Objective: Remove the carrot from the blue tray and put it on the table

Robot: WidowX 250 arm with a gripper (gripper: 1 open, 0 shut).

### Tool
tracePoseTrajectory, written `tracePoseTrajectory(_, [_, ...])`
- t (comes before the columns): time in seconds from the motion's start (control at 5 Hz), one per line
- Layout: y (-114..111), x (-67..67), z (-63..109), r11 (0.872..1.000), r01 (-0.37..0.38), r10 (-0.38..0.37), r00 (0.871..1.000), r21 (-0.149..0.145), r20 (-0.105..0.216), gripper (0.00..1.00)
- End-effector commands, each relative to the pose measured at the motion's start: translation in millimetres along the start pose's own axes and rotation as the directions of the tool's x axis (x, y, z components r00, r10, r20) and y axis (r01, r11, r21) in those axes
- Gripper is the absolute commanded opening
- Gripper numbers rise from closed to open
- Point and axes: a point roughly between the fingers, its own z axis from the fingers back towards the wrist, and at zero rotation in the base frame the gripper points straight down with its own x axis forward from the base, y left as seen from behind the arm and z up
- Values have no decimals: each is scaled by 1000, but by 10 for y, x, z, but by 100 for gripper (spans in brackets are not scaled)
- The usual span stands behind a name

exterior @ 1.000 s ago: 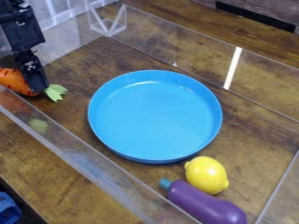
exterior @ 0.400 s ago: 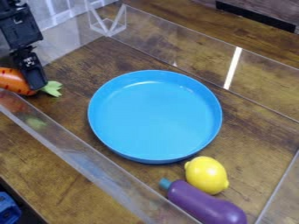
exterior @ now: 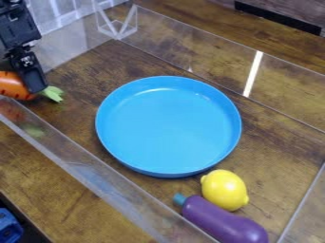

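Note:
The carrot (exterior: 10, 86) lies on the table (exterior: 152, 52) at the far left edge of the view, left of the blue tray (exterior: 168, 125). Its orange body is partly hidden, and its light green top (exterior: 53, 93) points toward the tray. My gripper (exterior: 26, 78) comes down from the top left corner. Its dark fingers (exterior: 32, 74) straddle the orange body and are closed against it. The blue tray sits in the middle of the table with nothing in it.
A yellow lemon (exterior: 225, 189) and a purple eggplant (exterior: 226, 226) lie at the front right, just beyond the tray's rim. Clear acrylic walls (exterior: 76, 161) ring the tabletop. The left wall runs close beside the carrot and gripper.
The fingers have closed in on the carrot. The carrot and its green top have shifted a little to the left and up in the picture. The tray, lemon and eggplant have not moved.

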Motion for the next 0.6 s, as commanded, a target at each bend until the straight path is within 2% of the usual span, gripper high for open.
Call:
tracePoseTrajectory(0.0, [70,-20,218,999,-28,27,999,38,46,0])
tracePoseTrajectory(0.4, [49,-29,259,999,-50,49,997,19,51,0])
